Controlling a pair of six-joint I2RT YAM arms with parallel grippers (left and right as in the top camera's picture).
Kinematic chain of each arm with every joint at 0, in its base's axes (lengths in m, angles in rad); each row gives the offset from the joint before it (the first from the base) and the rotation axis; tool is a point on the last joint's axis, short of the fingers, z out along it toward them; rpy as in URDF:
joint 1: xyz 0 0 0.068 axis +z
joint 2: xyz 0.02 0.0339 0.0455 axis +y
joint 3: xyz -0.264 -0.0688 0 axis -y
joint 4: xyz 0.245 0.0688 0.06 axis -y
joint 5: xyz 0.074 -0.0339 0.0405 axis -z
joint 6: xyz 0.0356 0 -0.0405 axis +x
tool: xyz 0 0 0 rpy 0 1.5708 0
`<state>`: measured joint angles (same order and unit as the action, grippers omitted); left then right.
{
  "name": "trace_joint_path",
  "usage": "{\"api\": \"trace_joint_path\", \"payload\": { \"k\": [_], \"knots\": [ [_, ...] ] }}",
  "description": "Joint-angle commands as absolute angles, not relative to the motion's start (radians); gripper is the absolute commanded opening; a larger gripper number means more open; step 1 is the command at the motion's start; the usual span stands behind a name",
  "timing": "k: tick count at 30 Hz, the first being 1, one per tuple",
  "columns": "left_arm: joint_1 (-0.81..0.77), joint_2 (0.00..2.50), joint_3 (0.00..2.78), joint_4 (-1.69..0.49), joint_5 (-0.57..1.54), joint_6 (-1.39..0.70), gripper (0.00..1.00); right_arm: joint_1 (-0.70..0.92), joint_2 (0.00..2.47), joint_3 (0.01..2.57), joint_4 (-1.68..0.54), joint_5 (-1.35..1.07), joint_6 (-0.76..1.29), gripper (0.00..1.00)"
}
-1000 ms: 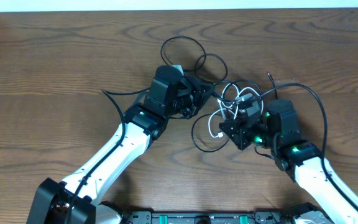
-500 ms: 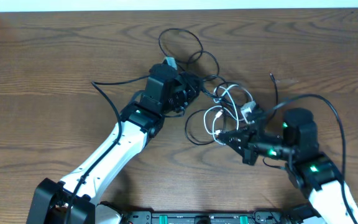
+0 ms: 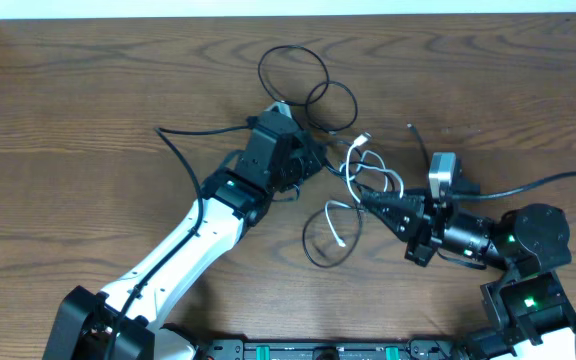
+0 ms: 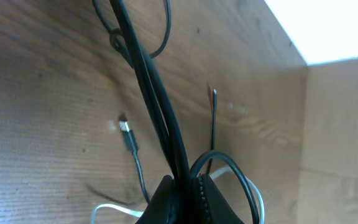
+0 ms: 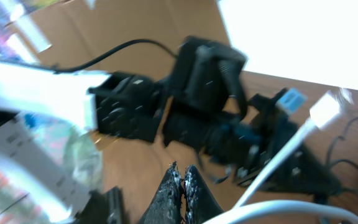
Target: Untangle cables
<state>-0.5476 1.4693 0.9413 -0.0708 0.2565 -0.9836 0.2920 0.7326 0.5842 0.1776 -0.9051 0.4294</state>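
Your left arm [image 3: 196,242] reaches up and across the table [image 3: 88,120] from the near edge, elbow bent. The left gripper [image 4: 185,194] is pressed together on the black cables [image 4: 149,93]. They run straight out ahead of its fingertips as a pair and open into two loops lying flat beyond. Your right arm [image 3: 473,238] is raised and stretched out sideways, well above the wood, pointing the right gripper [image 3: 365,196] toward the left one; the two tips are near each other but apart. The right fingers [image 5: 180,180] are pressed together. That wrist view is blurred, so you cannot tell whether anything is caught between them. The white cable [image 5: 283,158] passes just beside those fingers on their right and rises to a flat white plug [image 5: 325,109] ahead of them. From above, its curls sit around the right tip, between both grippers. To one side of the right tip a slack black loop [image 3: 305,235] rests on the wood with a white end inside it. A loose black plug end [image 3: 411,129] lies on the gripper's other side, apart from the knot. Directly ahead of the right gripper, the left wrist's black body fills the way.
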Motion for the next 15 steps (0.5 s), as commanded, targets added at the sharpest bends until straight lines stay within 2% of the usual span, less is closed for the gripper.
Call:
{"api": "trace_joint_path", "payload": {
  "k": [1,4,11,13,15],
  "knots": [
    [-0.550,1.457,0.946,-0.083,0.250,-0.916,0.08,0.287,0.733,0.601,0.183,-0.835,0.456,0.01],
    [-0.550,1.457,0.946,-0.090,0.255,-0.915,0.08,0.287,0.740,0.601,0.183,-0.827,0.456,0.05],
    [-0.560,1.457,0.946,-0.090,0.350,-0.795,0.08,0.287,0.806,0.601,0.174,-0.664,0.456,0.03],
    [-0.560,1.457,0.946,-0.089,0.373,-0.796,0.08,0.287,0.835,0.601,0.162,-0.628,0.456,0.05],
    [-0.560,1.457,0.946,-0.089,0.376,-0.796,0.08,0.287,0.872,0.601,0.139,-0.593,0.455,0.11]
  ]
}}
